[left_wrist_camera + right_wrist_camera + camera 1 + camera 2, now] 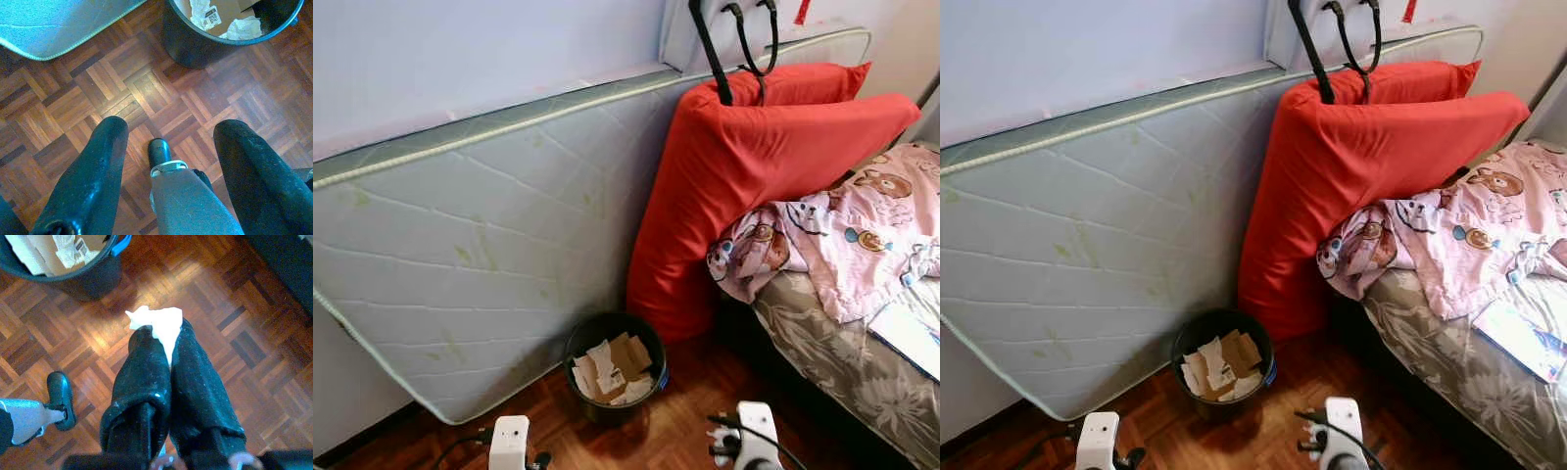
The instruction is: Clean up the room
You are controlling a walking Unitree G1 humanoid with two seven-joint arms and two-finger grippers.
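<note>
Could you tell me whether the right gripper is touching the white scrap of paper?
Touching: the right wrist view shows the right gripper shut on the white paper scrap.

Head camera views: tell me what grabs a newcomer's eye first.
A big bright red cushion leans on a pale quilted mattress propped against the wall. Below them, a black round bin of cardboard and paper scraps stands on the parquet floor. The right tool pinches a crumpled white tissue.

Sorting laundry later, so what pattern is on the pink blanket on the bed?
Cartoon bears on the pink blanket, clearest in the left eye view.
</note>
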